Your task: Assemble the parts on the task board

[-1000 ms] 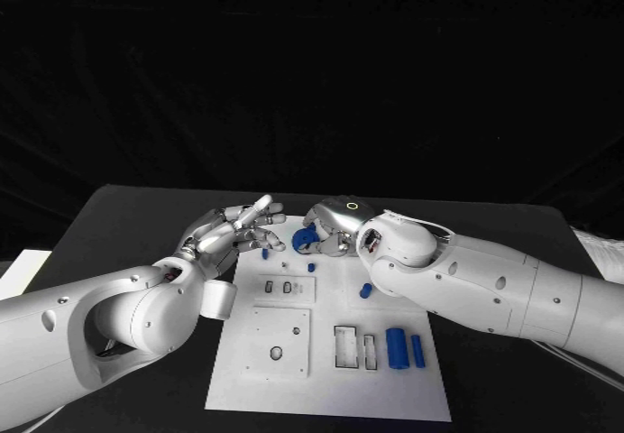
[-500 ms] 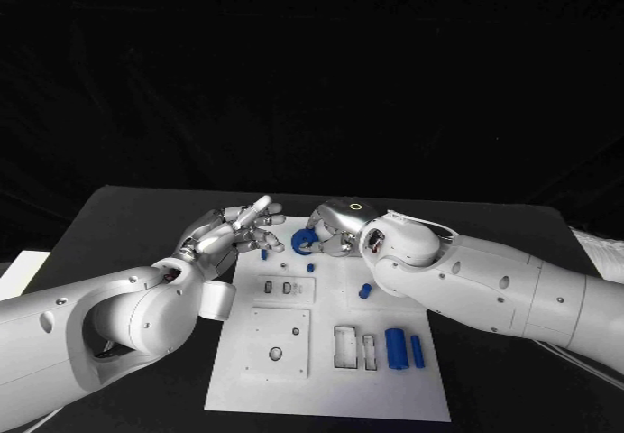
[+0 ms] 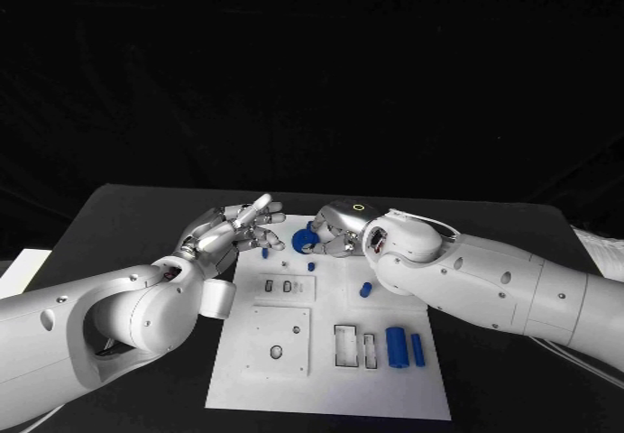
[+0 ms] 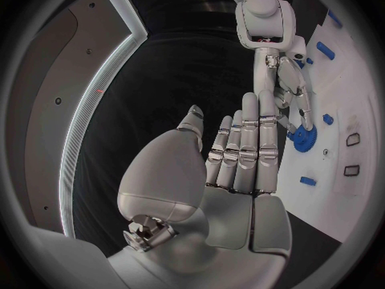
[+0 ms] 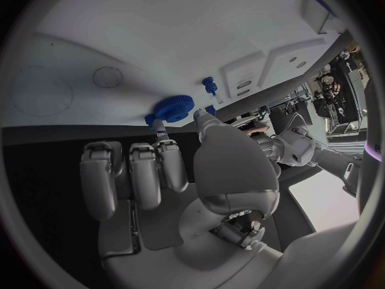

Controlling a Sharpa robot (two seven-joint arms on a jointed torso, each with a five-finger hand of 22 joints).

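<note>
**Gear in right hand at far end of board — not seated yet**

Right hand (image 3: 341,229): fingers closed on the blue gear (image 3: 306,240), pinched at its rim. In the right wrist view the gear (image 5: 170,108) sits at the fingertips (image 5: 163,132), right at the task board (image 3: 325,379) edge. Can't tell whether it touches the board or hangs just above it.

Left hand (image 3: 234,233): holding nothing, fingers extended and apart, hovering just beside the gear over the board's far left corner. Left wrist view confirms a bare palm, with the gear (image 4: 302,139) past the fingertips.

Rest of board: small blue peg (image 3: 312,267) close to the gear, another blue piece (image 3: 365,290) mid-board, two blue cylinders (image 3: 405,348) near the right edge beside the rectangular slots (image 3: 347,345).

Step, my read: placing the gear on its seat at the far end.

Next move needs: gear held flat, bore lined up with its post or recess, straight lowering, then release. Risk: gear tilts in the pinch and jams.
</note>
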